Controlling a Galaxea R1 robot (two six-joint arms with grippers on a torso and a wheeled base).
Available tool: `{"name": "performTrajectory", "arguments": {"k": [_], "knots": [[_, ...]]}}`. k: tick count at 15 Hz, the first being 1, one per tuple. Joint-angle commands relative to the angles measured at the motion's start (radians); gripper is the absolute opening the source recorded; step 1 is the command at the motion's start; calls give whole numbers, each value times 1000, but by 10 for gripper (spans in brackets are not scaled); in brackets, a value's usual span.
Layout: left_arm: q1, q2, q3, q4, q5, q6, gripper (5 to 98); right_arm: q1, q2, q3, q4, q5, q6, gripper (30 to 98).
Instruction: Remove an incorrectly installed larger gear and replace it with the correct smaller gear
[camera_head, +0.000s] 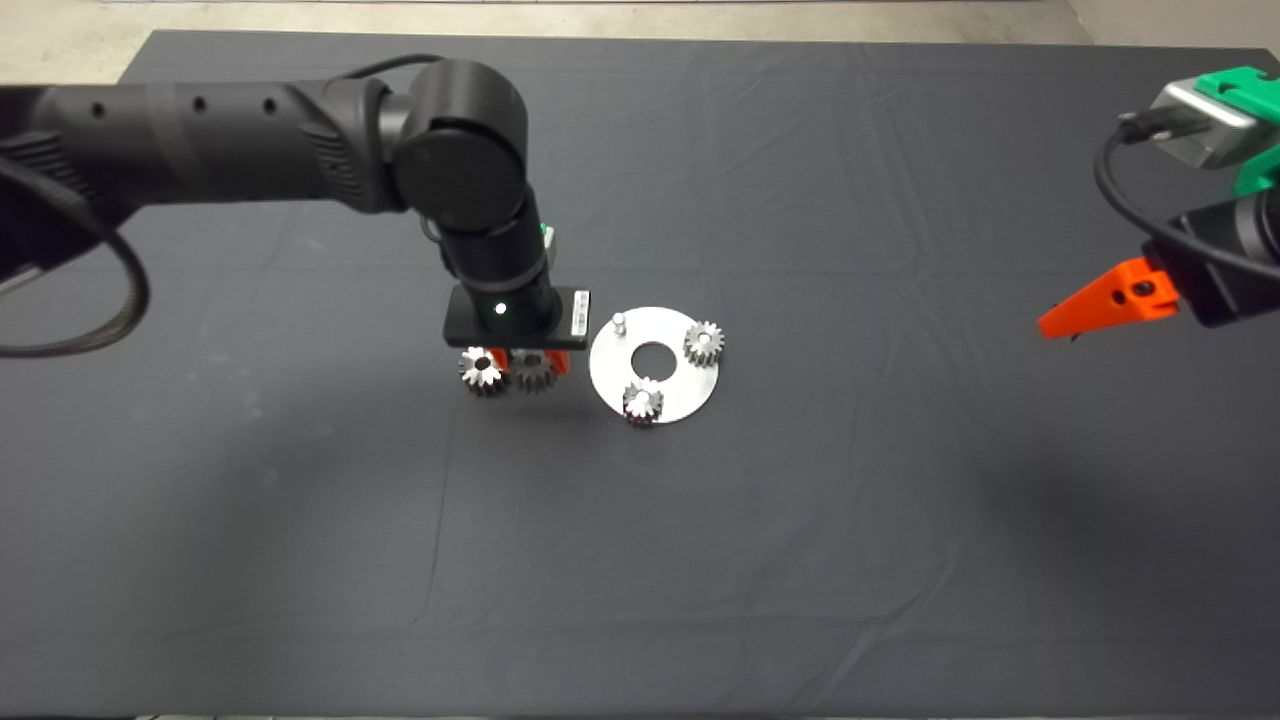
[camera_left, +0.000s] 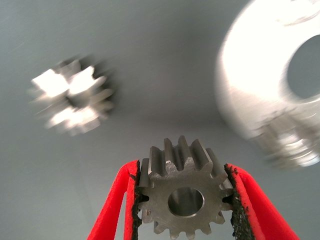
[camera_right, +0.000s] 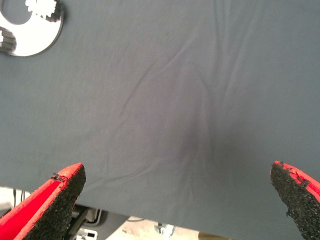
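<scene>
Between the left gripper's (camera_left: 186, 200) pads sits the smaller gear (camera_left: 182, 196), clamped across its teeth (hard, slick steel). Right gripper (camera_right: 177, 200) waits, fingers spread wide.

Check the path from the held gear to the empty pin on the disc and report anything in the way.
Nothing visible blocks it. The left gripper holds the smaller gear just beside the disc, with only bare mat between it and the free pin. The larger gear lies on the far side, away from the disc. The other two gears sit on their own pins.
</scene>
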Motion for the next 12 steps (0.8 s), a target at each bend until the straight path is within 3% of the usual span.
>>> {"name": "performTrajectory", "arguments": {"k": [1, 3, 9, 10, 12], "knots": [[-22, 103, -144, -11, 34, 77, 337, 13, -19, 35, -11, -97, 21, 977], [-16, 106, -185, 25, 28, 109, 337, 13, -26, 37, -11, -97, 21, 977], [-18, 115, -229, 27, 18, 131, 336, 13, -23, 37, -11, -95, 23, 977], [-18, 118, -239, 27, 6, 131, 336, 13, -23, 35, -11, -95, 23, 977], [-16, 119, -244, 62, -46, 119, 336, 13, -21, 31, -11, -95, 23, 977]]}}
